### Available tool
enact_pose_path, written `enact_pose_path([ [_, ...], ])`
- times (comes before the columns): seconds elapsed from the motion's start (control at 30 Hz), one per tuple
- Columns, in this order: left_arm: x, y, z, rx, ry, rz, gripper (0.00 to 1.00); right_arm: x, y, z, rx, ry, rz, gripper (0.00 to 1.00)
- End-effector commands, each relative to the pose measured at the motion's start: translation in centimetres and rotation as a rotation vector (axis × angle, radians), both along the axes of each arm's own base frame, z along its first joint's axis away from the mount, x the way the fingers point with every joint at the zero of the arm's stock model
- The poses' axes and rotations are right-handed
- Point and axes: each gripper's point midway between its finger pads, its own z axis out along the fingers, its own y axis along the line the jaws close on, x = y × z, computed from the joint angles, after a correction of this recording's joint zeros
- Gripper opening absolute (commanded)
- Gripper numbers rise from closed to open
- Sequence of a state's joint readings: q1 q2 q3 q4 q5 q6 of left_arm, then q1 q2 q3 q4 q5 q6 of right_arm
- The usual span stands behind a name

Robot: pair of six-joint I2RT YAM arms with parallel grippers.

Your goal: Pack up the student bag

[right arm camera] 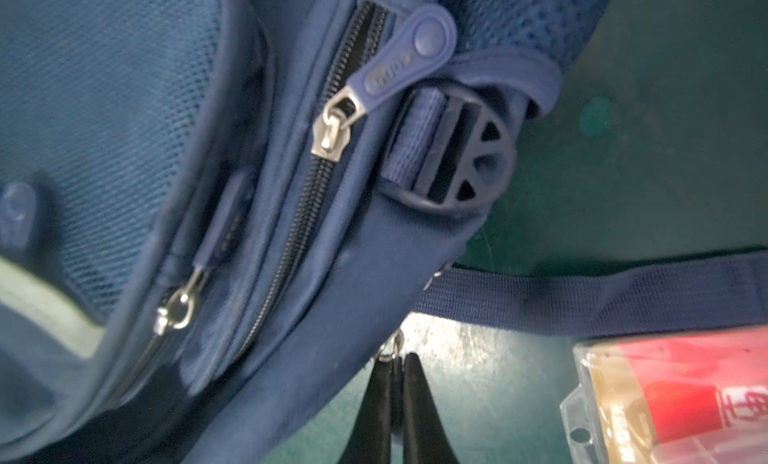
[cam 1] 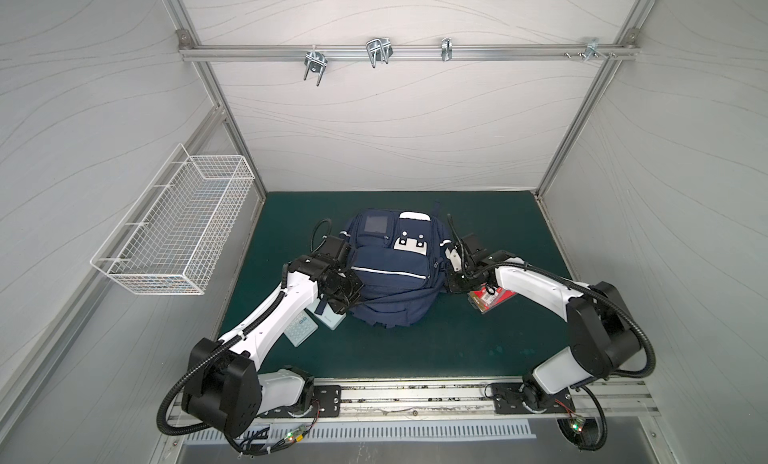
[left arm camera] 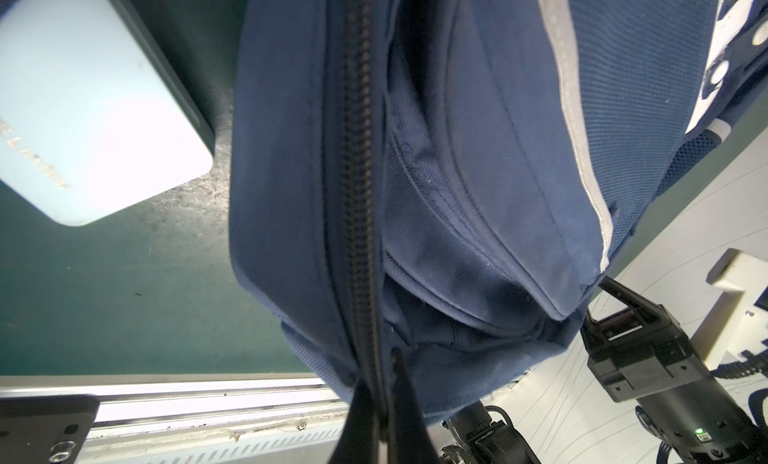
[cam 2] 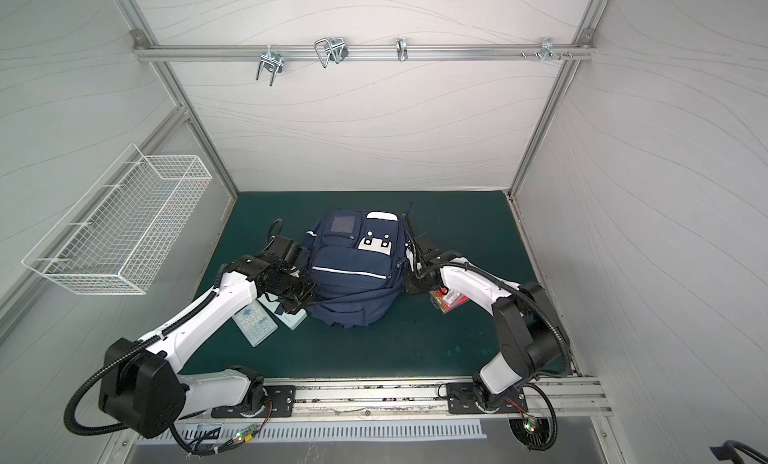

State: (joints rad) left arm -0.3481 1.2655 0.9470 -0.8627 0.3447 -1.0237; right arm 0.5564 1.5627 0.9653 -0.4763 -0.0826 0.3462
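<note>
Navy bag (cam 1: 390, 271) lies front-up mid-mat (cam 1: 457, 341) on my feed. Left gripper (left arm camera: 380, 403) is pinched tight on the bag's fabric along the zipper (left arm camera: 357, 192). Right gripper (right arm camera: 397, 372) is clamped on a zip pull (right arm camera: 394, 350) at its side.

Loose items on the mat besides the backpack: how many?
3. Calculator and pale blue box left of the backpack; red packet right of it. Others may be hidden.

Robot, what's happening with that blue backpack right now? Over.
Left gripper shut on student bag seam. Right gripper shut on zipper pull. Calculator, red packet lie outside on mat.
</note>
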Motion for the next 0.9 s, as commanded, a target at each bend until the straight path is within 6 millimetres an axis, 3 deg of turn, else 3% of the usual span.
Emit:
enact_pose_path([
  [0.0, -0.2, 0.2, -0.6, 0.022, 0.006, -0.013, 0.0, 1.7, -0.7, -0.4, -0.035, -0.048, -0.021, 0.0],
  [0.1, -0.3, 0.0, -1.3, 0.012, 0.019, -0.012, 0.0, 1.6, -0.3, 0.0, -0.024, -0.043, -0.006, 0.04],
  [0.17, -0.3, -0.2, -1.7, 0.002, 0.031, -0.016, 0.0, 1.3, -0.7, 1.2, -0.04, -0.055, -0.025, 0.27],
  [0.3, 0.1, -0.8, -1.3, -0.021, 0.031, -0.036, 0.02, 0.2, -2.3, 5.2, -0.046, -0.114, -0.087, 0.59],
  [0.37, 0.6, -1.1, -0.3, -0.032, 0.002, -0.049, 0.26, -0.2, -2.9, 7.3, -0.027, -0.142, -0.119, 0.69],
  [0.47, 1.3, -1.2, 1.9, -0.041, -0.057, -0.066, 0.45, -0.9, -2.1, 9.6, 0.037, -0.134, -0.112, 0.7],
  [0.63, 2.6, -1.2, 5.8, -0.026, -0.16, -0.092, 0.54, -2.4, 1.4, 11.4, 0.088, -0.109, -0.051, 0.67],
  [0.7, 3.0, -1.0, 5.7, -0.01, -0.155, -0.087, 0.55, -3.1, 3.0, 11.5, 0.108, -0.089, -0.032, 0.66],
  [0.87, 3.8, -3.2, 3.3, -0.055, -0.066, -0.088, 0.55, -4.2, 5.6, 11.1, 0.093, -0.07, 0.005, 0.62],
])
